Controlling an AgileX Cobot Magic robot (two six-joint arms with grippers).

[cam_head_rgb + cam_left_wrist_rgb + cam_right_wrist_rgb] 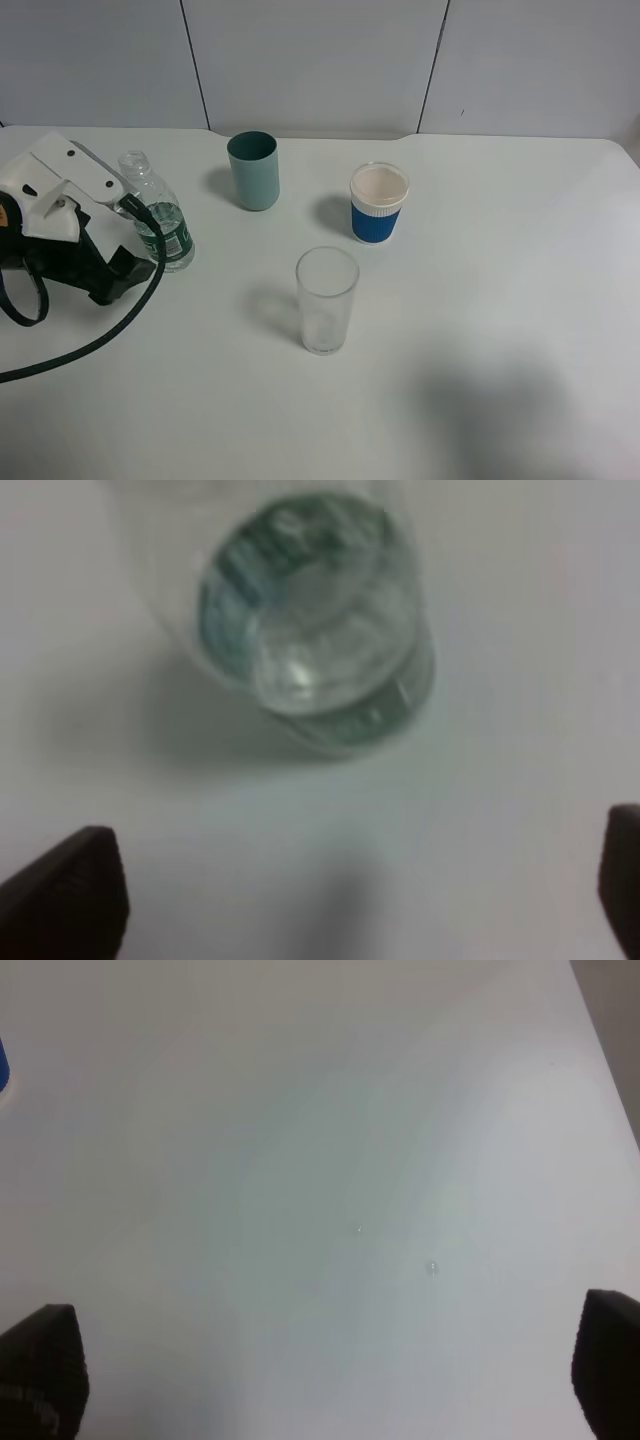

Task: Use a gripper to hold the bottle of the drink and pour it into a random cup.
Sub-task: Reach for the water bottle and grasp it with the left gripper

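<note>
- Left wrist view: my left claw [345, 895] is spread wide, one dark tip at each lower corner of the frame, and nothing is held between them.
- The bottle [315, 630] stands just ahead of that opening, not yet inside it. I am looking at its lower body and base. The picture is blurred, but the green label and the clear liquid show.
- Exterior high view: the bottle is upright near the left side of the desk [500, 380], with my left arm close alongside. A white jaw overlaps the bottle's shoulder from this angle. I cannot tell whether it touches; probably it is just beside.
- My reading of the wide spread is that it leaves room to pass round the bottle's body. No grip has been made, so the task is at its first step.
- The label band looks the sensible place to close. With no cap, the bottle has to stay upright until it is over a cup.
- The glass tumbler [327, 298] stands upright toward the front middle, well apart from the bottle, with open desk between them.
- The teal cup [253, 170] and the white cup with the blue sleeve [379, 203] sit farther back, apart from each other.
- Right wrist view: my right claw [325, 1370] is also wide open and empty, over bare desk. It looks idle; I judge one claw is enough here.
</note>
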